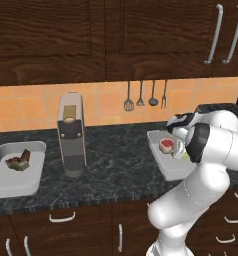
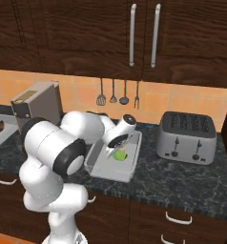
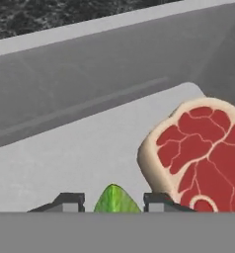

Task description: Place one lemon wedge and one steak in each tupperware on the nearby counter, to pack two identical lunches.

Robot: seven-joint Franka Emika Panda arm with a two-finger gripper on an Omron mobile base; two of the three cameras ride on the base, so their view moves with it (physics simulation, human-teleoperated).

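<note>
Nearest the hand camera: two dark fingertips of the pincer, slightly spread, with a green lime wedge between them; cannot tell whether pinched or just released. Just beside, to the right in that view, a red marbled steak lying on the floor of the right tupperware. From the right base camera, pincer low inside that tupperware, lime wedge at its tip. On the same dark speckled surface, well apart to the left past a grey appliance, a second tupperware holding a brown steak piece. Silver toaster right of the tray.
</note>
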